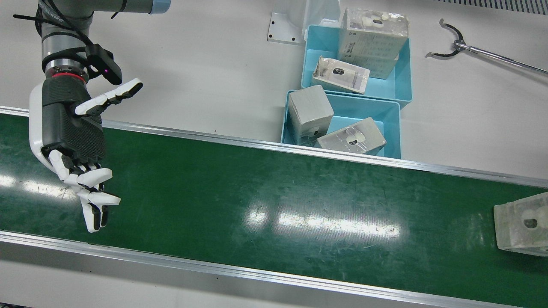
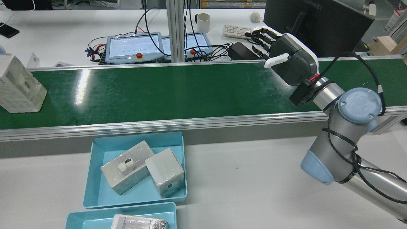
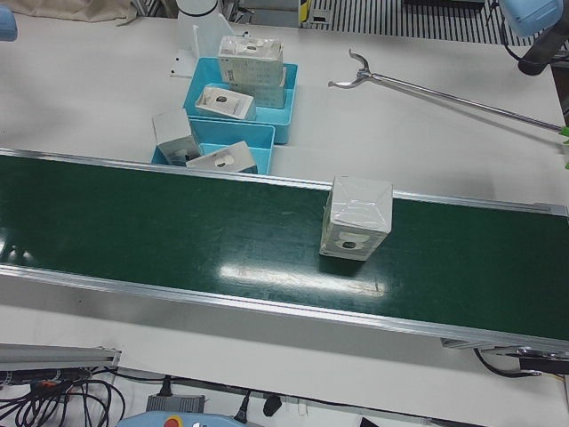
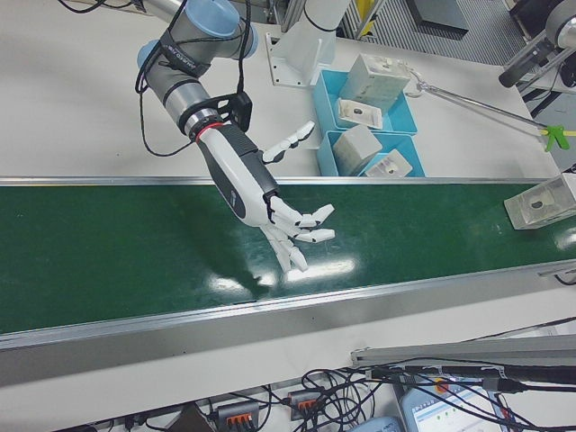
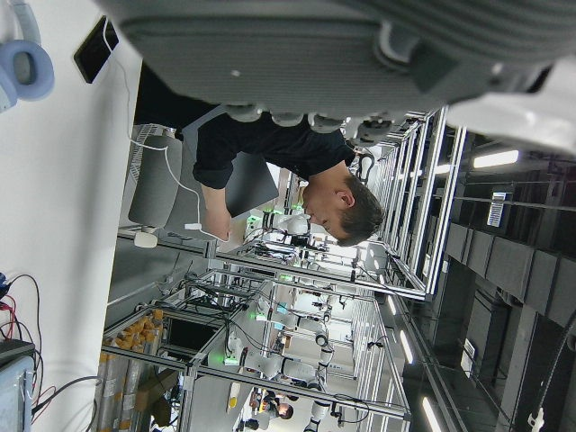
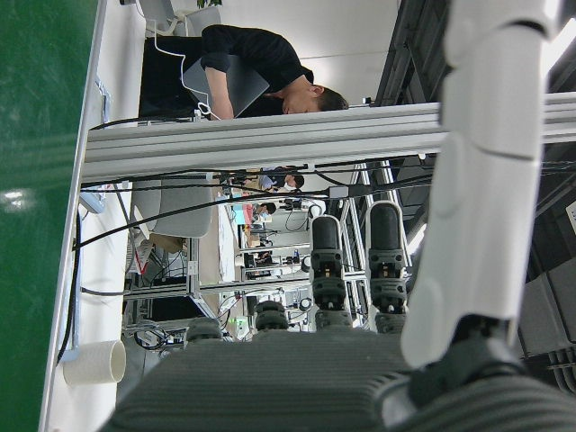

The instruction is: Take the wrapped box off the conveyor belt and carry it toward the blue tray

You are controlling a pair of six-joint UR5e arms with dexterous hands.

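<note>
The wrapped box point(image 1: 520, 224), clear-wrapped and whitish, stands on the green conveyor belt point(image 1: 274, 192) at the front view's right edge; it also shows in the rear view point(image 2: 19, 86) and the left-front view point(image 3: 356, 218). My right hand point(image 1: 72, 128) is open and empty, fingers spread, above the belt's other end, far from the box; it also shows in the rear view point(image 2: 286, 55) and the right-front view point(image 4: 261, 193). Two blue trays point(image 1: 355, 113) hold other wrapped boxes beside the belt. Of my left hand point(image 5: 315, 54) only the palm shows.
A long metal grabber tool point(image 1: 454, 42) lies on the white table beyond the trays. The belt has raised aluminium side rails point(image 1: 257, 143). Teach pendants point(image 2: 133, 47), cables and a mug sit on the desk past the belt.
</note>
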